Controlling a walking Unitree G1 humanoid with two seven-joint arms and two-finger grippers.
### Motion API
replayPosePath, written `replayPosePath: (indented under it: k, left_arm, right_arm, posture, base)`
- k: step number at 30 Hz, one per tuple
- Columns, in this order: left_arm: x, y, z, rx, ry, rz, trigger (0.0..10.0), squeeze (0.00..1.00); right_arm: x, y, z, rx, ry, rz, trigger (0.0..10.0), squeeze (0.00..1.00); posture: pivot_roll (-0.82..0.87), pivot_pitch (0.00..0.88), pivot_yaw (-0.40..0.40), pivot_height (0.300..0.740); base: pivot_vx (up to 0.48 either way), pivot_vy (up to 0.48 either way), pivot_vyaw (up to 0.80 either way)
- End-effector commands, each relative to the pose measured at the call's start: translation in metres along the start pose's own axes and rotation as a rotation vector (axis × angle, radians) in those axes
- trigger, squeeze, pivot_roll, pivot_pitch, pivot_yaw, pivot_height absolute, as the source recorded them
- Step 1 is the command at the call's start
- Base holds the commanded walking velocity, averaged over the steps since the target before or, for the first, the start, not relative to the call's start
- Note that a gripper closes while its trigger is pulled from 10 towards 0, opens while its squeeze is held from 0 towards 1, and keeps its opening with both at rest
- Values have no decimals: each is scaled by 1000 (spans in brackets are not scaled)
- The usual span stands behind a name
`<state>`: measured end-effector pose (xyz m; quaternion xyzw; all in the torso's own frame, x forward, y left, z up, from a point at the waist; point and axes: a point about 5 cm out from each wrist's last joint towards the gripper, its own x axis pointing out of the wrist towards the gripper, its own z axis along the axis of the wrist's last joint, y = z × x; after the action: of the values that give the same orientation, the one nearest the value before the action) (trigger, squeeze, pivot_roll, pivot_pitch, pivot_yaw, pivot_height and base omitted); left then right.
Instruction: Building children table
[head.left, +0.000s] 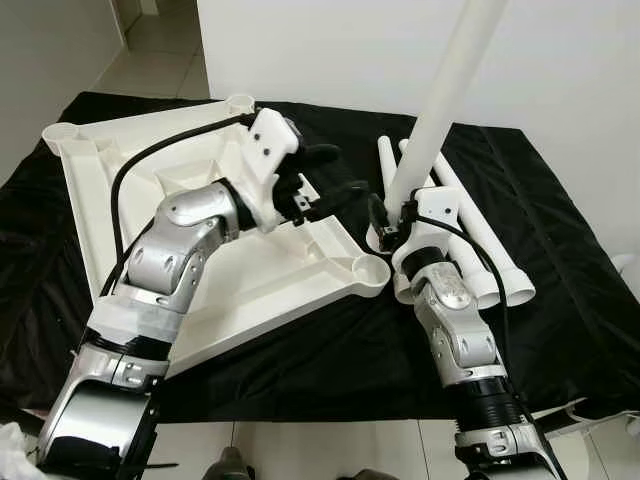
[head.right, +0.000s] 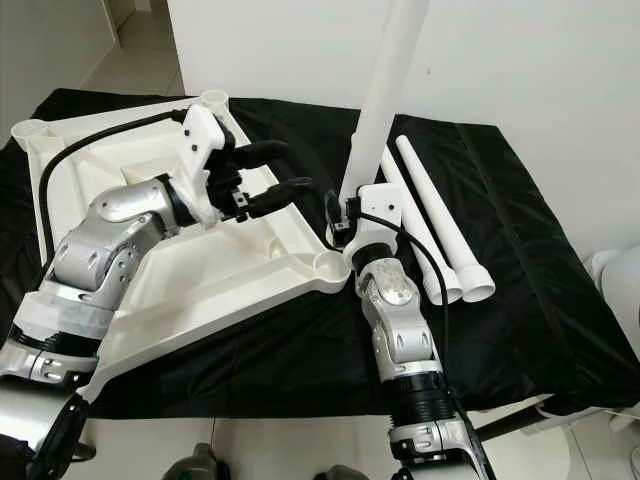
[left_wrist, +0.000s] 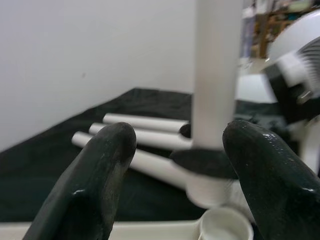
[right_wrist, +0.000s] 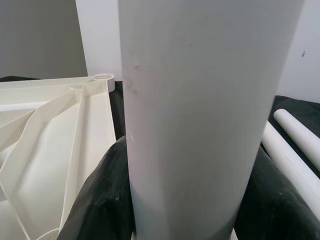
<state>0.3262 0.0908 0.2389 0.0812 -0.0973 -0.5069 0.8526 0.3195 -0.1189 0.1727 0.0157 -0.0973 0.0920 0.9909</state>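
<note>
A white table leg (head.left: 440, 95) is being gripped near its lower end by the right gripper (head.left: 392, 222), the two black fingers (right_wrist: 102, 200) being pressed against either side of the tube. The leg is being held nearly upright, tilted slightly, with its base just beside the corner socket (head.left: 372, 268) of the tabletop (head.left: 130, 180); whether the base is touching the socket is hard to tell. The left gripper (head.right: 268, 172) is being held with its fingers (left_wrist: 95, 175) spread wide, empty, above the tabletop's ribbed underside and pointed toward the upright leg. The white tabletop is lying upside down on a black cloth (head.left: 560, 270). Three more table legs (head.right: 440, 225) are lying side by side on the cloth, to the right of the right gripper
</note>
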Motion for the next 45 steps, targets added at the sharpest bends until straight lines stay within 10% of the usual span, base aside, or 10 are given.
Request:
replayPosePath:
  k: [1, 17, 30, 45]
  left_arm:
    - [-4, -2, -13, -14, 47, 24, 10000, 0]
    - [-44, -19, -46, -182, 140, -20, 10000, 0]
    - [-25, -71, -31, -175, 68, -216, 10000, 0]
    - [-17, -87, -35, -130, 93, -219, 10000, 0]
  right_arm:
    - [-2, -3, 2, -1, -12, -5, 10000, 0]
    - [-2, -6, 4, -11, -21, -22, 10000, 0]
    - [-10, -8, -4, -35, 11, -5, 10000, 0]
    - [-16, 0, -26, -57, 61, 137, 10000, 0]
  posture:
    - [70, 0, -49, 740]
    - [64, 2, -26, 740]
    - [60, 24, -36, 740]
    - [64, 23, -42, 740]
  base:
    - [0, 0, 0]
    - [0, 0, 0]
    - [0, 0, 0]
    - [0, 0, 0]
